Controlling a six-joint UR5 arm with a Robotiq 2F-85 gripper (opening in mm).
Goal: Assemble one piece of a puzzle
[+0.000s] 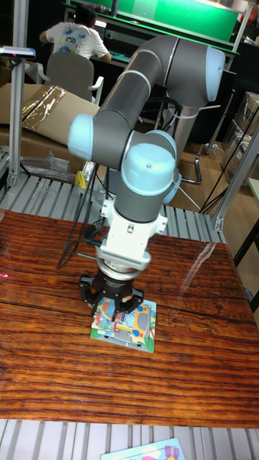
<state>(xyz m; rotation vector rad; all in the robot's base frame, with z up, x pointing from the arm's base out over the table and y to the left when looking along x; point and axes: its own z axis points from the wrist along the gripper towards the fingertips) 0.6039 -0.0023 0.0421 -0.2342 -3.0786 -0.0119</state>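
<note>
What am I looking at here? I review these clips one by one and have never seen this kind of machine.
There is one picture, from a fixed camera standing in front of a wooden table. The grey and pale blue machine is a jointed robot arm, bent down over the table. At its end is a black hand with two fingers, lowered right onto a colourful cartoon puzzle board lying flat on the wood. The fingers show below the arm's wrist, but I cannot tell whether they hold a piece. Another colourful card peeks in at the bottom edge. A person sits in the background.
</note>
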